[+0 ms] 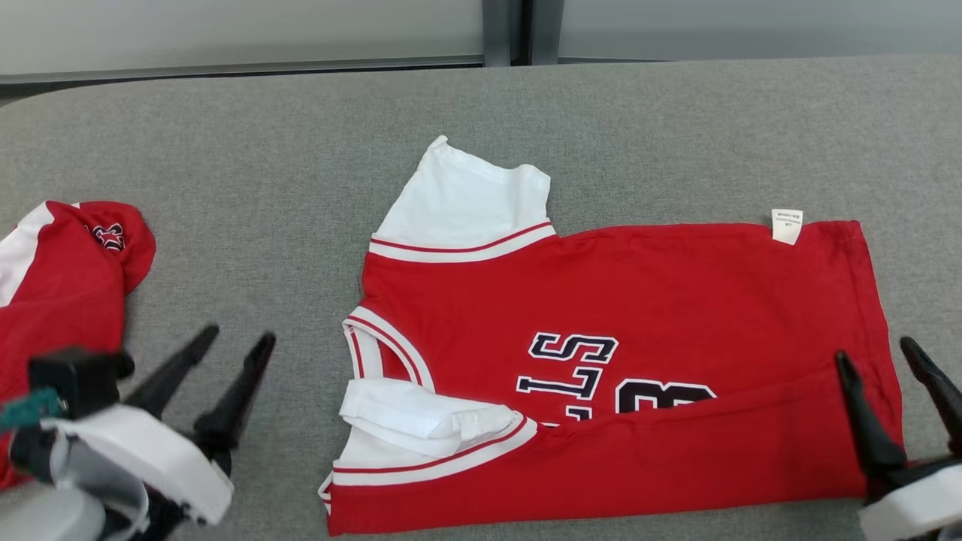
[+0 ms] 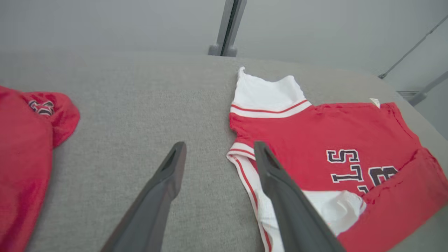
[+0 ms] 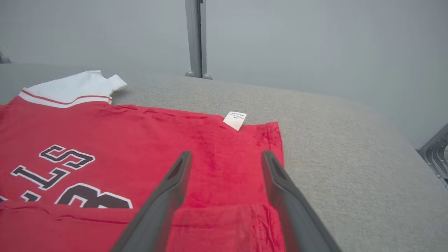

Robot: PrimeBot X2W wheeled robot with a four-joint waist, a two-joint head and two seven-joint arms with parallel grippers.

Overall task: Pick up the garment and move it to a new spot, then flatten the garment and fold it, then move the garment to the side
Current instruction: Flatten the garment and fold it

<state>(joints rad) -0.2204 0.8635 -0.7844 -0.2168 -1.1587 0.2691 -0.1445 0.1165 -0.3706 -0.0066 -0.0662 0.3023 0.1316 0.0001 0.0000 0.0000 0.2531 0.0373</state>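
Garment: red jersey [image 1: 601, 338], white sleeves, lies flat mid grey fabric bench [image 1: 676, 128], near edge folded over lettering. Both spread wide, empty: left pincer [image 1: 239, 336], right pincer [image 1: 875, 351]. Risk: bunched near sleeve [image 1: 421, 413] traps crease in next fold; right pincer at hem may drag fold loose.
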